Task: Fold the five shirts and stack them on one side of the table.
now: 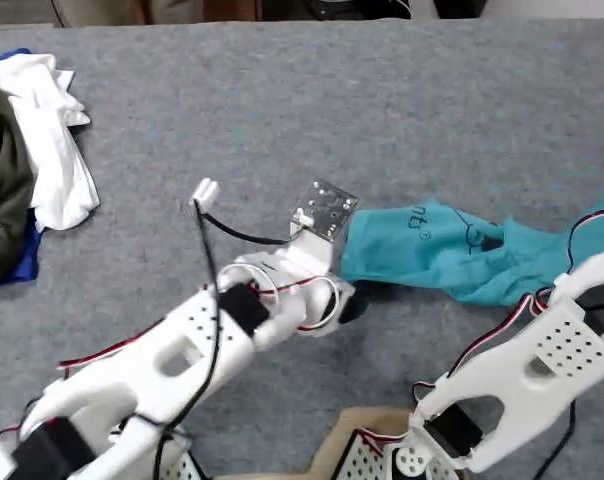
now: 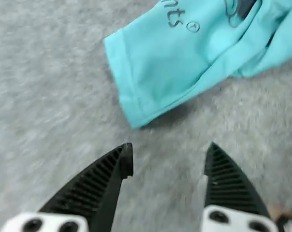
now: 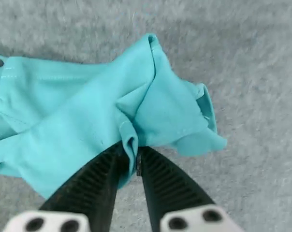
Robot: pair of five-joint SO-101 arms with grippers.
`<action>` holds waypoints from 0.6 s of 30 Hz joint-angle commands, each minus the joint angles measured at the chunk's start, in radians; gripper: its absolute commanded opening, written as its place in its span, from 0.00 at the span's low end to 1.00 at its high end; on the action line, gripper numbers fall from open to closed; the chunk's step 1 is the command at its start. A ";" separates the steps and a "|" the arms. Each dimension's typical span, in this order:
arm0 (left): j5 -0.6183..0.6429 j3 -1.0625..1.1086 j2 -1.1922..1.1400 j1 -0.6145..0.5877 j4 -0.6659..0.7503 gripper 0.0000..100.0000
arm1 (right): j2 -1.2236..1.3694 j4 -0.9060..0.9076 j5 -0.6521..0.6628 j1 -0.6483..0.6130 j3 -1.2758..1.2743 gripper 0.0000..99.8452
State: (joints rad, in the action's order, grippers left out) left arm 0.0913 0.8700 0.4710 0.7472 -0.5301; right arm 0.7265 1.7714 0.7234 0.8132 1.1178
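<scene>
The teal shirt (image 1: pixel 452 255) lies crumpled and stretched out on the right part of the grey desk (image 1: pixel 282 90), not yet folded. My right gripper (image 3: pixel 133 149) has its fingers (image 3: pixel 95 183) clamped on a bunched fold of it. My left gripper (image 2: pixel 170 147) hangs just short of the shirt's hemmed edge, fingers (image 2: pixel 100 183) wide apart and holding nothing. By my reckoning the job is barely begun: this shirt needs spreading flat before any fold. At the far left edge sits a loose heap with a white shirt (image 1: pixel 52 150), a dark green one (image 1: pixel 2 170) and a blue one (image 1: pixel 22 260) under them, tangled, not a neat stack. I cannot make out a fifth. Nothing lies between the shirt and the heap, though the left arm's cables (image 1: pixel 212 260) loop close over the cloth.
</scene>
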 commanded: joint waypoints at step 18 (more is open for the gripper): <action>0.232 -0.354 -0.567 -0.009 0.109 0.22 | -0.081 0.011 0.006 0.016 -0.025 0.00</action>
State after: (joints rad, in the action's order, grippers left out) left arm 0.3153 0.5754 -0.0967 0.7258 -0.4043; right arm 0.7265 1.7714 0.7234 0.8132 1.0902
